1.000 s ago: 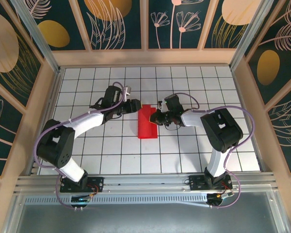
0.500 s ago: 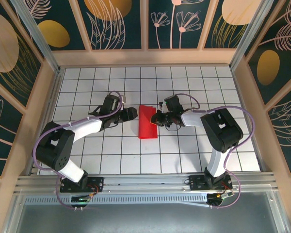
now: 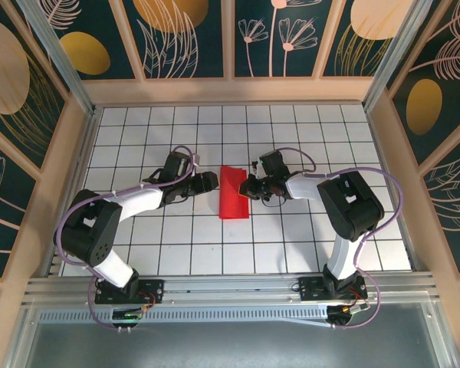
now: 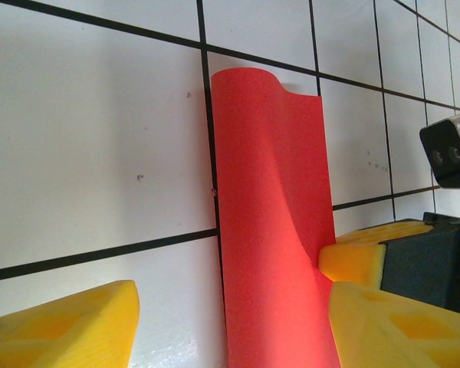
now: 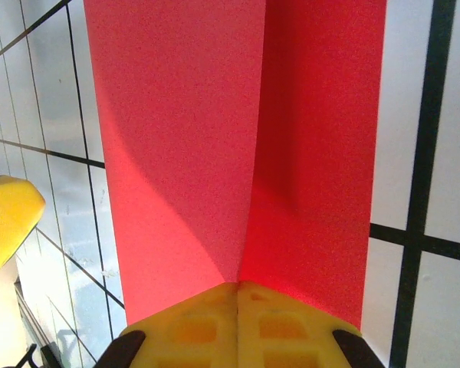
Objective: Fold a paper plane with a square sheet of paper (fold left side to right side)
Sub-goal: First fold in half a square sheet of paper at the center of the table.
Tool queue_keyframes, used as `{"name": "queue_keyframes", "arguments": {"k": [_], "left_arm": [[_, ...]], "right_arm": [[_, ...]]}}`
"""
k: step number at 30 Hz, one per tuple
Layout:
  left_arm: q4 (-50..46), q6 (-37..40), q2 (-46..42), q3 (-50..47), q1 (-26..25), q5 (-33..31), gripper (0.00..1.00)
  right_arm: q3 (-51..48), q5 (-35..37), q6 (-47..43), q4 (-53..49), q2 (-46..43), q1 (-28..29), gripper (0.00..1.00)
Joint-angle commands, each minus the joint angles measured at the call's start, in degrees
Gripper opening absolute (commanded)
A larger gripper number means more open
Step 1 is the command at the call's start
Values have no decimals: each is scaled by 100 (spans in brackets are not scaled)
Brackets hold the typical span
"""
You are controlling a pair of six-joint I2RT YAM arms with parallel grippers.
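The square sheet of paper point(image 3: 232, 193) is bright red and lies on the grid table as a tall strip folded in half. In the left wrist view the sheet of paper point(image 4: 272, 215) has its upper layer bulging up, with a curled far corner. My right gripper point(image 3: 248, 186) is at its right edge. In the right wrist view the right gripper point(image 5: 238, 307) is shut on the paper point(image 5: 238, 138), and a crease runs to the seam of the jaws. My left gripper point(image 3: 212, 181) is open just left of the strip. Its yellow fingers point(image 4: 61, 326) straddle the near end without touching.
The white grid table point(image 3: 138, 245) is walled by wooden rails on the left, right and back. The right gripper's yellow finger point(image 4: 353, 261) and wrist camera point(image 4: 448, 149) crowd the paper's right side. A left fingertip point(image 5: 4, 222) shows beyond the strip.
The left gripper has come down lower beside the paper and opened wider. The right gripper and the folded paper have stayed put.
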Motion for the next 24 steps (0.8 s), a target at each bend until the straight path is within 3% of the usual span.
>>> {"name": "queue_keyframes", "arguments": {"k": [1, 18, 24], "left_arm": [[117, -73, 96, -61, -48, 67, 67], [4, -58, 809, 466, -373, 337, 66], [-104, -91, 1097, 683, -415, 330, 57]], "right_arm": [[169, 171, -85, -213, -159, 52, 0], [194, 370, -111, -435, -203, 52, 0], [262, 466, -203, -582, -203, 52, 0]]}}
